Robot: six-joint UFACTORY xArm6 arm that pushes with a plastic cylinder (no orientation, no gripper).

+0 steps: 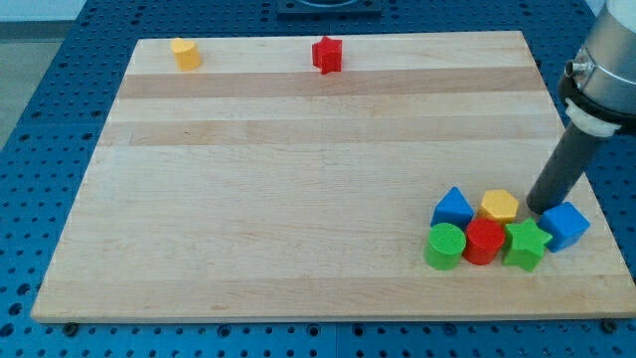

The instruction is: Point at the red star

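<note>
Yellow block point(185, 53) sits far top-left on worktop point(298, 189). Red star point(327, 55) near top edge, centre, alone, well apart from rod. Bottom-right cluster: green cylinder point(446, 246), blue triangular block point(453, 208), red cylinder point(485, 241), yellow hexagon point(499, 206), green star point(526, 244), blue cube point(564, 225). My tip point(538, 207) down between yellow hexagon and blue cube. No claw on this rig, only rod.

We count eight blocks: two yellow point(185, 53), two red point(327, 54), two blue point(453, 209), two green point(446, 246), though one yellow's shape is unclear.
</note>
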